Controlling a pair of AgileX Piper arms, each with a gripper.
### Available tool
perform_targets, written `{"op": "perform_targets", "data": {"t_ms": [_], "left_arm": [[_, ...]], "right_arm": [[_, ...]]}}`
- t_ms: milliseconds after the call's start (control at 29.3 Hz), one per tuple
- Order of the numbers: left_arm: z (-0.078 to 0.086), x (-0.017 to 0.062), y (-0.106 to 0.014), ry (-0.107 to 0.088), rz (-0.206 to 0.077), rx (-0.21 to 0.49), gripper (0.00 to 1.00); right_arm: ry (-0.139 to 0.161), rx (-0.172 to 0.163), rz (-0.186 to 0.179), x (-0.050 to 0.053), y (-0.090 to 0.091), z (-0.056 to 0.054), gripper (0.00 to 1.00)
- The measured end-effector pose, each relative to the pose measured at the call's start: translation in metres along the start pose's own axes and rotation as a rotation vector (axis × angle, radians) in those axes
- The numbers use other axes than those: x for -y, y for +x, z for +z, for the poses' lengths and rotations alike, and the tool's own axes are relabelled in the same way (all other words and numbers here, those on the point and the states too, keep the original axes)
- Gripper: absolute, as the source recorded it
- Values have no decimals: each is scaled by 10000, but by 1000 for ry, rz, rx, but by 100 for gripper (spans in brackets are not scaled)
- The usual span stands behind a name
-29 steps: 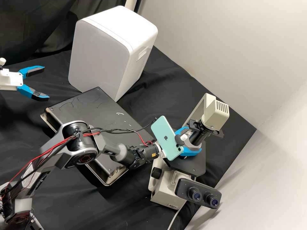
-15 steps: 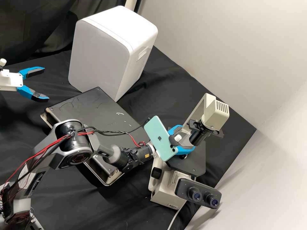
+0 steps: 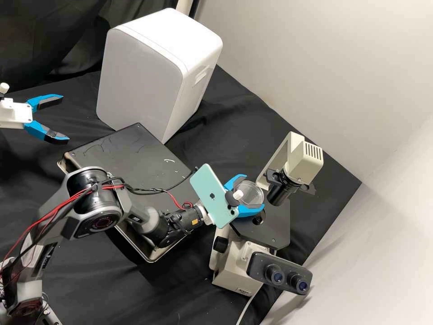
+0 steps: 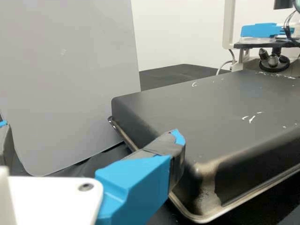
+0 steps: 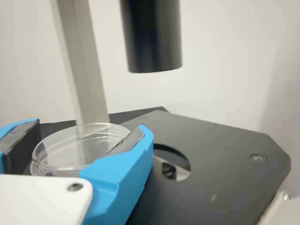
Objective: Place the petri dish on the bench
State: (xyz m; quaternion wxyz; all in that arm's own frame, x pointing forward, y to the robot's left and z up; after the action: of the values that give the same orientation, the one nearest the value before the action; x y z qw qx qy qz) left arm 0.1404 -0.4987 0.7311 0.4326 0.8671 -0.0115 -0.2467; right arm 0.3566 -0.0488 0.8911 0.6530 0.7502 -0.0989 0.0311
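A clear round petri dish (image 3: 249,193) hangs just above the near-left part of the black microscope stage (image 3: 273,228), clear of the lens head. My right gripper (image 3: 252,192) is shut on it, one blue finger on each side. In the right wrist view the petri dish (image 5: 77,149) sits between the two pads of the right gripper (image 5: 82,137), with the stage (image 5: 225,161) and its round hole below and beyond. My left gripper (image 3: 62,115) is open over the bench at the far left, holding nothing, beside the tray's corner.
A dark metal tray (image 3: 131,158) lies upside down mid-bench, with a white box (image 3: 158,67) behind it. The microscope (image 3: 252,264) stands at the right with its black condenser (image 5: 150,33) over the stage. A teal phone (image 3: 212,195) sits on the right wrist. Black cloth covers the bench.
The right arm has drawn back to the left with the petri dish, out from under the microscope's head. The dish is now plainly seen. The left arm has kept still.
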Motion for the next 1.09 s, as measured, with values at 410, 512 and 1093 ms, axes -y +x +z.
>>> {"op": "perform_targets", "data": {"t_ms": [410,512,1093], "left_arm": [[-13,-3,2,-1,2,-6,100],[-13,-3,2,-1,2,-6,100],[-9,-11,8,-2,5,-5,100]], "right_arm": [[4,-15,-13,43,-181,-59,0],[6,-14,-19,65,-221,-59,0],[31,-189,-56,137,-609,-555,0]]}}
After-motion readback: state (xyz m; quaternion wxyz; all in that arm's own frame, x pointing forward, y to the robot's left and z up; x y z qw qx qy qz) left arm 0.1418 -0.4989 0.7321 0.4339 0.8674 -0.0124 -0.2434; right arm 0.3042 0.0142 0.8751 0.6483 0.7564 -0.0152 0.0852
